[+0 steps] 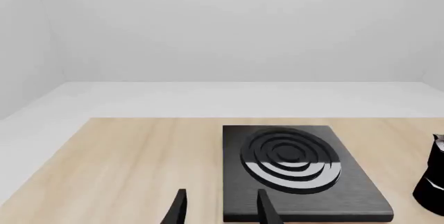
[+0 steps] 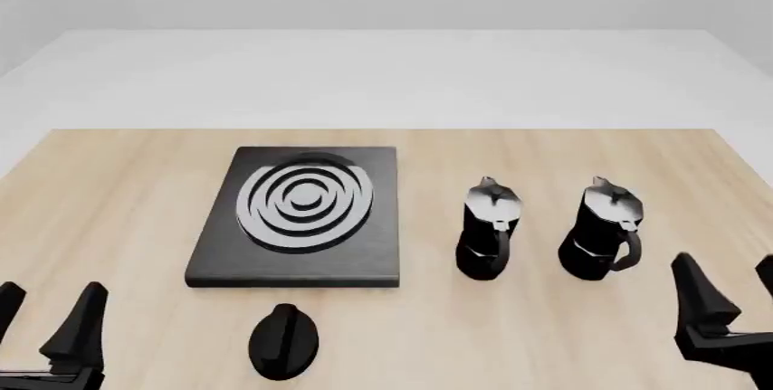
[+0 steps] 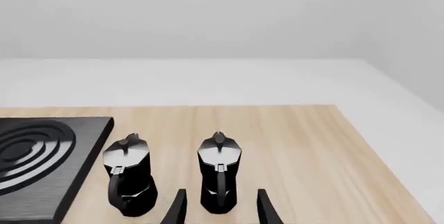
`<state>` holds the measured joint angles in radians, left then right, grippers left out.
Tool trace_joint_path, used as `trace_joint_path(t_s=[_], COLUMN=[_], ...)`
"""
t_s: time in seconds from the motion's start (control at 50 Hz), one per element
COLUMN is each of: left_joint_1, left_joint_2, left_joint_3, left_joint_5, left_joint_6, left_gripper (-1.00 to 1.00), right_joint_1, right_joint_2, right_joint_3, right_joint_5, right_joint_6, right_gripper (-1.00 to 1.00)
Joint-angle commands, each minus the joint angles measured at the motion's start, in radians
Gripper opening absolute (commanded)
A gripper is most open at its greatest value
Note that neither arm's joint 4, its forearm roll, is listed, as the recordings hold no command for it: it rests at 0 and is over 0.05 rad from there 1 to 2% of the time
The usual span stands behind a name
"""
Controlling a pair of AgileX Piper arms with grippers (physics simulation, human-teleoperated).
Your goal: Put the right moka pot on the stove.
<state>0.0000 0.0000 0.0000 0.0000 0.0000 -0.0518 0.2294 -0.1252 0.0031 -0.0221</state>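
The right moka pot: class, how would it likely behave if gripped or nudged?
The right moka pot stands tall on a narrow base, so a high push would probably tip it. Its faceted, waisted body looks rigid. The shiny lid may be slippery; the loop handle seems a safer hold.

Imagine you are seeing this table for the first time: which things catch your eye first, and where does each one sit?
The stove stands out first, a black slab with silver rings lying left of centre on the wooden table. To its right two near-identical moka pots stand upright side by side, the left moka pot and the right moka pot. A black knob lies just in front of the stove.
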Motion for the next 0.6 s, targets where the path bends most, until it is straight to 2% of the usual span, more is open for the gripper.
trace_joint_path(t_s=[0.02,0.18,0.22,0.32,0.36,0.4,0.6], left_joint_1=[0.0,0.0,0.0,0.0,0.0,0.0,0.0], left_joint_2=[0.0,0.0,0.0,0.0,0.0,0.0,0.0], left_joint_3=[0.0,0.0,0.0,0.0,0.0,0.0,0.0], left_joint_5=[0.0,0.0,0.0,0.0,0.0,0.0,0.0], left_joint_6=[0.0,0.0,0.0,0.0,0.0,0.0,0.0], left_gripper=[1.0,1.0,1.0,1.0,1.0,1.0,1.0], right_joint_1=[0.009,0.024,0.028,0.029,0.035,0.038,0.042], right_joint_2=[0.061,0.089,0.095,0.11,0.114,0.129,0.153], right_joint_3=[-0.064,-0.084,-0.095,-0.108,-0.118,-0.124,-0.135], right_joint_5=[0.054,0.084,0.1,0.115,0.128,0.13,0.137], right_joint_6=[0.023,0.041,0.023,0.033,0.044,0.092,0.074], right_gripper=[1.0,1.0,1.0,1.0,1.0,1.0,1.0])
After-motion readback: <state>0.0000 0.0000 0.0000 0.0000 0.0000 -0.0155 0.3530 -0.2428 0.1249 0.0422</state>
